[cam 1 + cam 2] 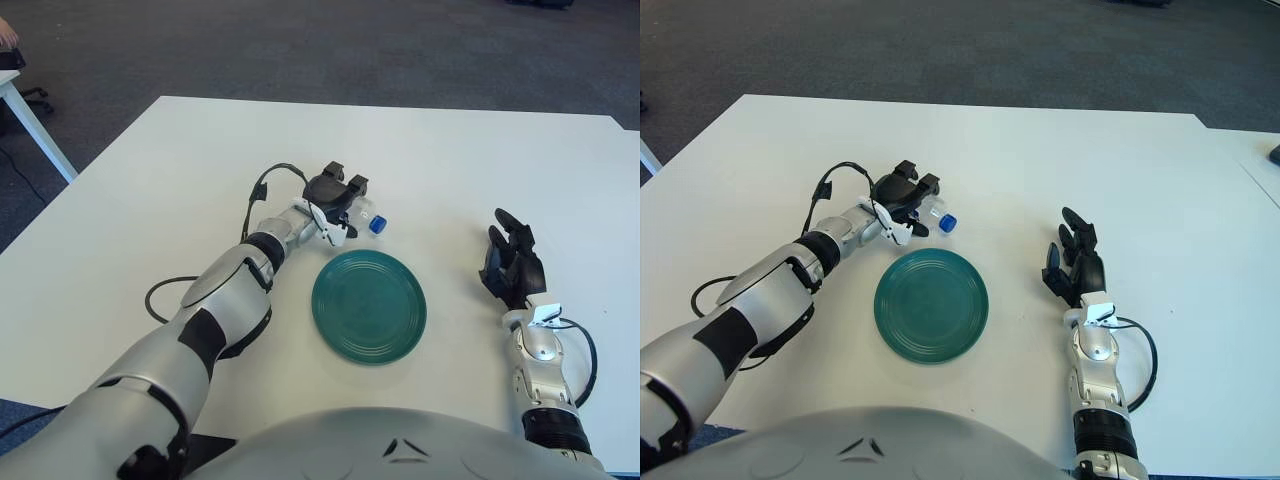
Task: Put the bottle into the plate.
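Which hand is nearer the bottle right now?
Left. The left hand is closed around the bottle, beyond the green plate. The right hand shows well off to the plate's right, holding nothing.

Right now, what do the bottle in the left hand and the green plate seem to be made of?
The bottle, held by the left hand, looks like clear thin plastic: it is see-through, with a blue screw cap. The plate is dark green with a faint sheen and ringed ridges; it could be plastic or glazed ceramic, and the look cannot settle which. The right hand shows right of the plate.
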Controlling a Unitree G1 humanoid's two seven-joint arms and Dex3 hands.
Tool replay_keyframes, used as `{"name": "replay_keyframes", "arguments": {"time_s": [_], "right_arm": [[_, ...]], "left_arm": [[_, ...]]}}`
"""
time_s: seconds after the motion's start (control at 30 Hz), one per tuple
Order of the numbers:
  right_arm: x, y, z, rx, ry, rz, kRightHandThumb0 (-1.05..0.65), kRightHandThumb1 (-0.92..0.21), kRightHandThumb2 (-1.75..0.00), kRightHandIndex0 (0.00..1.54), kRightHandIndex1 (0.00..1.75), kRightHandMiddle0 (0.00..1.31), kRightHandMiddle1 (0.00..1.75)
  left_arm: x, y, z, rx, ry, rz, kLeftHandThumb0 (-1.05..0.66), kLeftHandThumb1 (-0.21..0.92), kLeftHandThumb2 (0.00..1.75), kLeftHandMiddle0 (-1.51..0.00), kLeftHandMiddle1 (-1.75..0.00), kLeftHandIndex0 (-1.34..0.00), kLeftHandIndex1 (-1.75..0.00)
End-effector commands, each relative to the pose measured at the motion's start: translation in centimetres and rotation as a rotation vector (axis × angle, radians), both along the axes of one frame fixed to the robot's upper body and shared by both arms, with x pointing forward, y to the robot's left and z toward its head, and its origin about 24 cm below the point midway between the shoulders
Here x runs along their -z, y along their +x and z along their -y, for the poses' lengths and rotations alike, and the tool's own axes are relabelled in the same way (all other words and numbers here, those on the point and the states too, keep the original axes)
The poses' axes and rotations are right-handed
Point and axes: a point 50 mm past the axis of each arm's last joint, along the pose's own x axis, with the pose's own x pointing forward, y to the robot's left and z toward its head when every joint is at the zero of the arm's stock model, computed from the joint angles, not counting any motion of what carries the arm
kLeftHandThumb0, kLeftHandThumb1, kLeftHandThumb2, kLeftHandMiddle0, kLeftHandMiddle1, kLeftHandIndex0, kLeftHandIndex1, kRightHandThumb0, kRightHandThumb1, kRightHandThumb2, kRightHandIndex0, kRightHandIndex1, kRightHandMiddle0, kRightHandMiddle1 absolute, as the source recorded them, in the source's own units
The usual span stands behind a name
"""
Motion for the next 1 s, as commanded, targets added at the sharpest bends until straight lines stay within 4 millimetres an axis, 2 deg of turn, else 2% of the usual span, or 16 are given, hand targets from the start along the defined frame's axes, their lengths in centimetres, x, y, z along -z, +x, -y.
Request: {"name": "replay_keyframes", "arguments": {"time_s": [0.0,0.13,0.37,0.97], "right_arm": [[2.43,-1.96,-0.29,-0.012,0.042,-0.123,-0.68,-0.92,-0.87,0.24,0.00,0.00,0.51],[2.35,-2.03,-0.32,-0.019,0.050,-0.111,-0.68,-0.92,-0.88,0.25,0.00,0.00,0.52],[2.22,-1.98,-0.46,-0.029,0.051,-0.097,-0.68,-0.92,-0.89,0.24,0.00,0.00,0.51],[2.06,-1.79,-0.58,-0.020,0.064,-0.056,-0.73,-0.92,-0.89,0.31,0.02,0.00,0.59]], "left_arm": [[3.92,-2.36,-1.52,0.027,0.166,-0.064,-0.43,0.48,1.06,-0.76,-1.75,-0.51,-1.70],[3.86,-2.39,-1.49,0.049,0.191,-0.019,-0.43,0.45,1.13,-0.89,-1.75,-0.51,-1.74],[3.78,-2.32,-1.63,0.041,0.162,-0.038,-0.43,0.44,1.16,-1.03,-1.75,-0.51,-1.75],[3.15,-2.07,-2.06,0.039,0.059,-0.012,-0.46,0.35,1.27,-1.14,-1.75,-0.58,-1.75]]}}
